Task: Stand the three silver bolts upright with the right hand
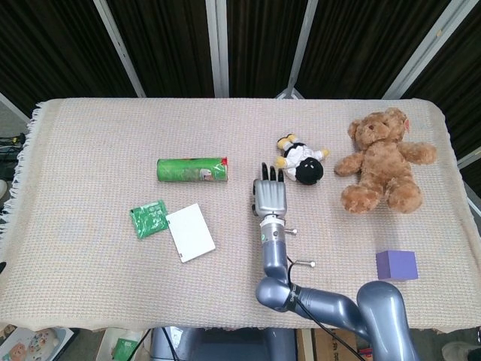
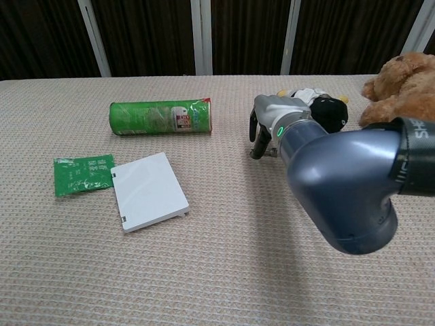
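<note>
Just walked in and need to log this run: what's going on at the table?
The robot's right hand is stretched out over the cloth-covered table, fingers pointing forward near the small black-and-white plush. It grips nothing. One silver bolt lies flat beside the forearm, another sits by the wrist. The green can, green packet, white card, teddy bear and purple block lie apart from the hand.

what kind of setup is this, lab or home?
Most likely a lab test bench: a table under a beige woven cloth, dark curtain panels behind, and unrelated props like a teddy bear and chip can.
</note>
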Action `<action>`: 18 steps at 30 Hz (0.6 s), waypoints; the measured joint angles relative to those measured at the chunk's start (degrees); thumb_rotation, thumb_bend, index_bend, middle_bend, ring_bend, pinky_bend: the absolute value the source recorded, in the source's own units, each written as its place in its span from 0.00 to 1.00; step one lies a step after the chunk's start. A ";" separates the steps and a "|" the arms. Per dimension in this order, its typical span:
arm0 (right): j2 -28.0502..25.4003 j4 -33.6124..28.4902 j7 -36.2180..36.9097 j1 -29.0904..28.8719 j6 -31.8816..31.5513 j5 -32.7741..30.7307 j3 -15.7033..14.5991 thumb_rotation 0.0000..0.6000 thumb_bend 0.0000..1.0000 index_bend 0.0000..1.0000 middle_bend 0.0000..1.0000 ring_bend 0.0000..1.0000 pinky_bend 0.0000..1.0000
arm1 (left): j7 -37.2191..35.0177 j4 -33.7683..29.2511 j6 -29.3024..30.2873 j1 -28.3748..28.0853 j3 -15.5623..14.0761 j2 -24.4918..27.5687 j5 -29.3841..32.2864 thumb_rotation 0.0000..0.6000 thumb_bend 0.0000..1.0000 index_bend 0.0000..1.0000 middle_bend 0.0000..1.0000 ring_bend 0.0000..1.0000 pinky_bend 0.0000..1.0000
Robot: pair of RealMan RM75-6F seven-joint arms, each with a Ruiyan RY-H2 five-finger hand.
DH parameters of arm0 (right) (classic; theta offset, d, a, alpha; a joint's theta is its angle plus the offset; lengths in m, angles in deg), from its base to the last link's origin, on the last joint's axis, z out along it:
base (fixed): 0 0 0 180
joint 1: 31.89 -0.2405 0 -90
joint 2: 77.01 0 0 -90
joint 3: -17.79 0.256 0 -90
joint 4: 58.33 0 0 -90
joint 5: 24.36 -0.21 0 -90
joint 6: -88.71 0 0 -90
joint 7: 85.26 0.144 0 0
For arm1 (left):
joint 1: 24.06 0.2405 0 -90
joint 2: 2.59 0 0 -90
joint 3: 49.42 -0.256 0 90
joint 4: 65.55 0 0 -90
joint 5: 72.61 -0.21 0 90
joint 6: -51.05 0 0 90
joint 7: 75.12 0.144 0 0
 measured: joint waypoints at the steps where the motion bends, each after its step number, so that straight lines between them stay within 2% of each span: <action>1: 0.10 0.19 -0.08 0.01 0.08 0.03 0.05 1.00 0.29 0.53 0.03 0.03 0.05 | 0.05 -0.01 0.00 0.00 0.00 -0.01 0.00 1.00 0.12 0.14 0.08 0.00 0.16; 18: 1.04 3.71 -1.04 0.37 2.72 -0.18 0.84 1.00 0.29 0.54 0.03 0.03 0.05 | 0.68 -0.23 0.22 0.06 0.08 -0.22 -0.16 1.00 0.12 0.14 0.08 0.00 0.16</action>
